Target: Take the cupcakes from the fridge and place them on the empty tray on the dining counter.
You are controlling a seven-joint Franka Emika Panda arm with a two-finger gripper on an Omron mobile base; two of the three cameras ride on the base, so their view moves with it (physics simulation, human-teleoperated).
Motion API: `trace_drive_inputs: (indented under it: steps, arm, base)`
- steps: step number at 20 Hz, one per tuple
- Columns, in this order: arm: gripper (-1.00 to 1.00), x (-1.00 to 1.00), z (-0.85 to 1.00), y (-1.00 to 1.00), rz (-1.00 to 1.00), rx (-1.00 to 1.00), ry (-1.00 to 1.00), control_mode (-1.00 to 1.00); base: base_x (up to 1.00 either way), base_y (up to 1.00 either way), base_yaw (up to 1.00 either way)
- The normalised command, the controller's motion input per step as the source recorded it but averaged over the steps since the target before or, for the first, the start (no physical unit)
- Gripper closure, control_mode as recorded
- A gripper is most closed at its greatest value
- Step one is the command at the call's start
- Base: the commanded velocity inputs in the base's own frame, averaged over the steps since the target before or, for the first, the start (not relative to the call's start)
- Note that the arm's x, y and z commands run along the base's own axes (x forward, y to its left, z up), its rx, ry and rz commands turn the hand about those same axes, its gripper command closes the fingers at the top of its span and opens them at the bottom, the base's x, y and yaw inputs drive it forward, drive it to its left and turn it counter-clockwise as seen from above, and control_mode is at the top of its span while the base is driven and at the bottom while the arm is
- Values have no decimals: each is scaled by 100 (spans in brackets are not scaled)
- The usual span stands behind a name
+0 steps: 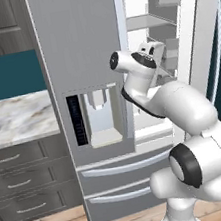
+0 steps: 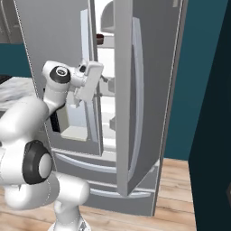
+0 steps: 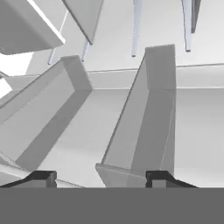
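Hand view check: looking along the fingers (image 3: 41,177) into the white inside of the fridge (image 1: 82,46). Spread apart, clamped on nothing, with the open door's white inner panel and a bin's corner between the tips. Just ahead of the right tip, a pale bin wall (image 3: 148,122) standing upright; ahead and left of the other tip, a second slanted bin (image 3: 48,113). No cupcakes between or directly ahead of the tips.

From the right base view, reaching in past the edge of the open door (image 2: 135,90) at about mid-height of the fridge. Higher than the fingers, on an upper shelf, a small dark lump (image 2: 100,37), possibly one of the cupcakes but too small to tell for sure. From the left base view, wrist tucked close beside the shut door with the water dispenser (image 1: 101,116).

Judged stage: still pushing the fridge door wider open, nothing lifted yet.

Risks from here:
- Closing now would likely grab air or pinch the bin wall, since only a bin's corner sits between the tips.
- Pushing further forward could ram the right tip into that bin wall.
- Rising toward the upper shelf without backing out first could catch the wrist under a shelf edge.
- Swinging sideways could knock the arm (image 1: 182,106) against either door.
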Motion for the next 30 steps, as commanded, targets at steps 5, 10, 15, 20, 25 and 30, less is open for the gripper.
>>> trace_drive_inputs:
  steps: [5,10,15,20,25,30]
  arm:
    - [-100,-71,-27,-100,-21,0,0,-100]
    - [-100,-53,-18,-100,-21,0,0,-100]
    - [-100,-27,-10,-100,-16,0,0,-100]
    - [-100,-14,0,-21,0,0,-1,-100]
    - [-100,-57,0,22,0,2,-12,-100]
    - [-100,-56,1,64,0,21,-23,-100]
  base:
    - [0,0,0]
    - [0,0,0]
    - [0,0,0]
    - [0,0,0]
    - [0,0,0]
    - [0,0,0]
